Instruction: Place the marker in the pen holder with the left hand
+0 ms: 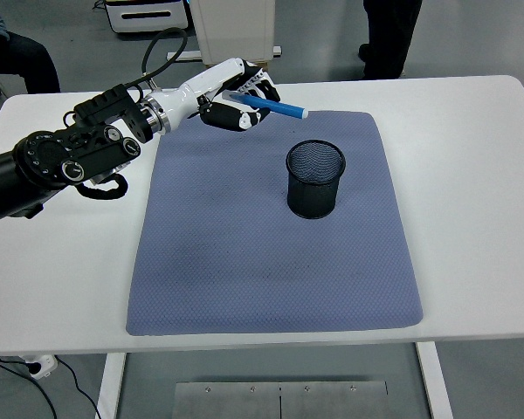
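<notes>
My left hand [237,103] hovers over the far left part of the blue-grey mat [271,262], its fingers curled around a blue marker [275,106]. The marker lies nearly level, its pale tip pointing right toward the back of the mat. A black mesh pen holder [315,179] stands upright on the mat, to the right of and nearer than the hand. The marker's tip sits up and left of the holder's rim, apart from it. The holder looks empty inside.
The mat covers the middle of the white table [472,175]. Beyond the far edge stand a cardboard box [237,73], a white cabinet, and a person's legs [389,35]. Another person sits at the top left corner [13,52].
</notes>
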`<state>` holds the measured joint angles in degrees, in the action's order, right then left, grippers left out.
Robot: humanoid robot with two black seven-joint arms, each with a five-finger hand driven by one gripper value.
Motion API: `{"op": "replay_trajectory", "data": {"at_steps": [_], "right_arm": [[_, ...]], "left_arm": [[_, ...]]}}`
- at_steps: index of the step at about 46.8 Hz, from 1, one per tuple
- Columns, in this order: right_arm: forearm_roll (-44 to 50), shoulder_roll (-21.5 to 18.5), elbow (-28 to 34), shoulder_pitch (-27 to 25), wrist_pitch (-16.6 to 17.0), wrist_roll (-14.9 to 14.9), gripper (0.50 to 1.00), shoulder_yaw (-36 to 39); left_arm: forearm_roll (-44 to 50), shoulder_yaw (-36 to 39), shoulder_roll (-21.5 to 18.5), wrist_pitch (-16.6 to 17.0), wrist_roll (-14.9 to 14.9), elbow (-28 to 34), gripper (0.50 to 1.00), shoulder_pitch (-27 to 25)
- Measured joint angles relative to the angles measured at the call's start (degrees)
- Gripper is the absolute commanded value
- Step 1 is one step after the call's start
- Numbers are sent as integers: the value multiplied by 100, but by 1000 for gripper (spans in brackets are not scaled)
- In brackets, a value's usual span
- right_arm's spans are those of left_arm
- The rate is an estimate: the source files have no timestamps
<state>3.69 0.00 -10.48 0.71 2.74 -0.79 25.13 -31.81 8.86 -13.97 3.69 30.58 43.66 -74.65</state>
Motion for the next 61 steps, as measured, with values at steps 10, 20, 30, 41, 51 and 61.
{"op": "replay_trajectory", "data": {"at_steps": [10,20,30,41,51,61], "right_arm": [[0,0,0,0,-1,0,1000,0],[0,0,0,-1,0,0,1000,0],[0,0,1,-1,-1,0,1000,2],[0,0,-3,-1,0,0,1000,1],[0,0,-2,-1,-2,0,1000,0],[0,0,-1,-1,-2,0,1000,0]], "left_arm": [[273,-26,285,0,0,1,500,-118],[619,-51,458,7,0,3,500,-182],[1046,-105,595,20,0,11,500,-182],[1487,-112,782,20,0,41,500,-178],[1930,-114,862,22,0,109,500,-167],[2379,-139,874,39,0,350,500,-142]]}}
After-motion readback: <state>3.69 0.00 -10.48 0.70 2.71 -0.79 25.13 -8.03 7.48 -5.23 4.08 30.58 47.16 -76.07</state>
